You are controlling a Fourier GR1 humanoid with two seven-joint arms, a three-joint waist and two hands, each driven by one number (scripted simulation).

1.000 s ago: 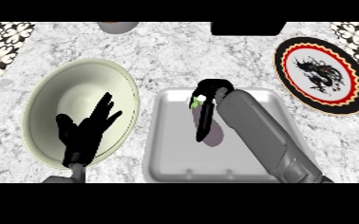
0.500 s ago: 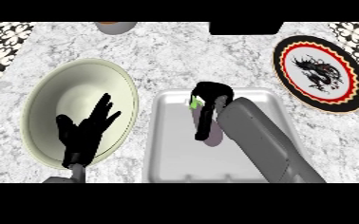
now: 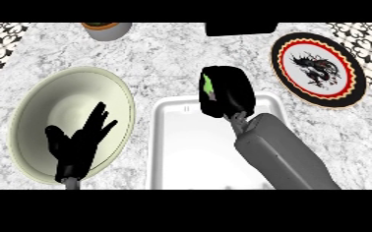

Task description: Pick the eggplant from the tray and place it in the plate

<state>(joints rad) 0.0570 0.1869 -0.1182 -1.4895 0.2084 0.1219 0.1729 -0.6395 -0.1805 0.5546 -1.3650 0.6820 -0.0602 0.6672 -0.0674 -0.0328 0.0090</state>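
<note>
step: carrying, lift looks done | right hand (image 3: 231, 94) curled round the eggplant (image 3: 208, 86), above the far edge of the tray (image 3: 169, 142) | left hand (image 3: 78, 145) spread, resting over the pale plate (image 3: 44, 103) | next: probably move the eggplant sideways over a plate, then uncurl

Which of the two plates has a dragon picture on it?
The red-rimmed plate at the counter's right; the pale green plate on the left is plain, with the left hand over it.
</note>
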